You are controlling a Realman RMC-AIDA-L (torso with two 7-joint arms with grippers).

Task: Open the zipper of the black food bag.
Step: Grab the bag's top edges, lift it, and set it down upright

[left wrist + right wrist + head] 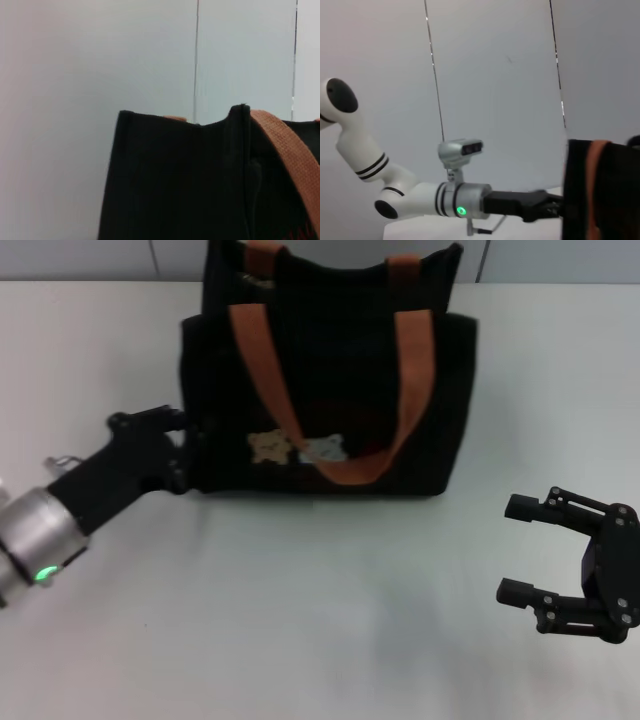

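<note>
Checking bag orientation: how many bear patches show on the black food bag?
2: a tan bear patch and a pale grey bear patch, side by side on the black food bag front, under the strap.

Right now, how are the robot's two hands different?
The left tool grips the side of the black food bag; the right tool hangs apart from it over the white table. The right tool's fingers are spread wide open; the left tool's are not clearly visible. Both are black.

boxy black matt fabric food bag (330,390) | orange-brown coarse woven webbing straps (262,370) | smooth matt white table (300,620)
</note>
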